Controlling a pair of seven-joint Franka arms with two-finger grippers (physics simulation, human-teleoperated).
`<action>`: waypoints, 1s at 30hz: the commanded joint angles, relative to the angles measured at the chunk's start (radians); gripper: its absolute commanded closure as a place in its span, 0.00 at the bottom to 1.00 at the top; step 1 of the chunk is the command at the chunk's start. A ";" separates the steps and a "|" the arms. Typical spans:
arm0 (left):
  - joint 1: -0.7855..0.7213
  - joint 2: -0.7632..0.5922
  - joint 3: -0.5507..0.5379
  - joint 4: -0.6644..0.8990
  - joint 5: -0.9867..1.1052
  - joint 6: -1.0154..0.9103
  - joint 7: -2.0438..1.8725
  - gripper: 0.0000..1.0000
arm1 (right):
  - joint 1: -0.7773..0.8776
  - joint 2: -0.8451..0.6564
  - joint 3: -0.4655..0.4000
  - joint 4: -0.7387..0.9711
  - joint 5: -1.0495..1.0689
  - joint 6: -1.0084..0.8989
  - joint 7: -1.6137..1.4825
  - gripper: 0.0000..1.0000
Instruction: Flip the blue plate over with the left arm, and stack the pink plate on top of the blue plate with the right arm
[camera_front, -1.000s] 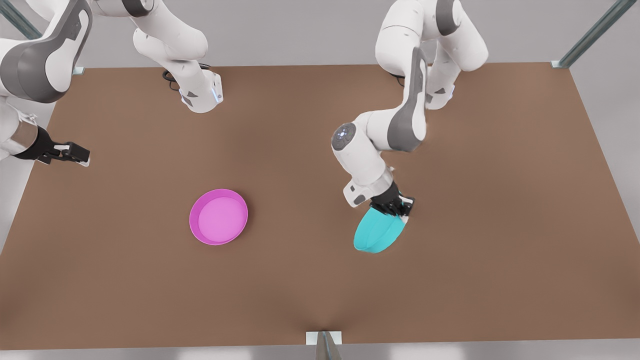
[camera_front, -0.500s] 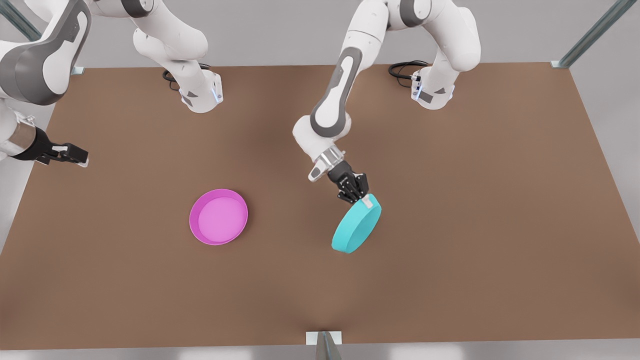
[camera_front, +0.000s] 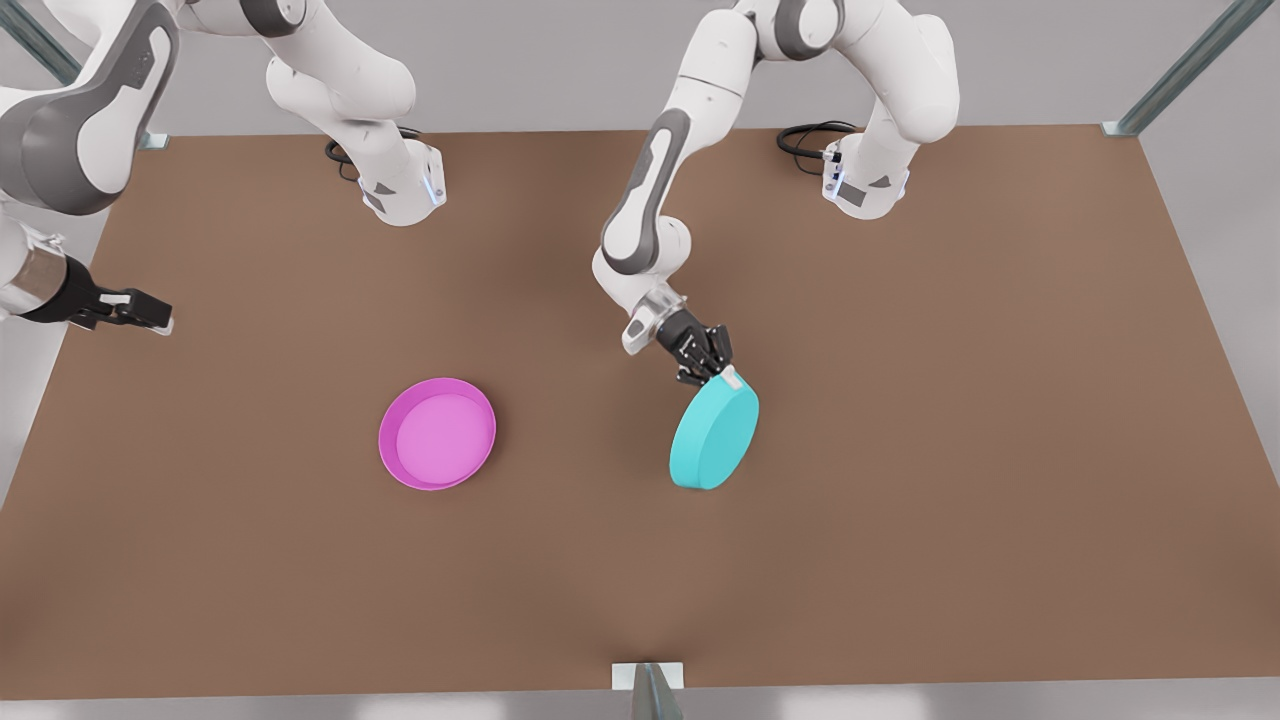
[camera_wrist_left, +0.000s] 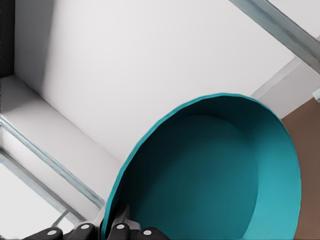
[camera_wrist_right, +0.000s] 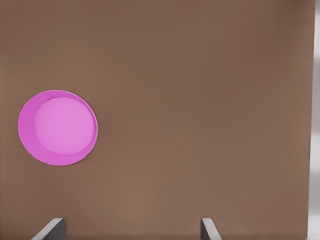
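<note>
The brown counter carries the pink plate lying flat, open side up, at about 9 o'clock from its middle. The tilted blue plate may touch it at 3 o'clock.

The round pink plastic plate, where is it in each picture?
Front view: the round pink plastic plate lies flat and open side up on the brown table, towards the front view's left.
Left wrist view: not there.
Right wrist view: it lies flat on the table.
Shared landmark: the brown table.

White arms; grey bands; black grippers
</note>
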 joint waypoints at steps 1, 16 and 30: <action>-0.001 0.017 -0.005 -0.001 -0.026 -0.044 -0.339 0.79 | 0.001 0.002 -0.001 0.000 0.003 0.000 -0.002 0.00; -0.034 0.118 -0.036 0.014 -0.026 -0.061 -0.413 0.79 | 0.001 0.002 -0.006 0.000 0.005 0.000 -0.006 0.00; -0.117 0.117 -0.078 0.201 -0.375 -0.179 -0.404 0.11 | -0.002 0.008 -0.007 0.000 0.005 0.001 -0.012 0.00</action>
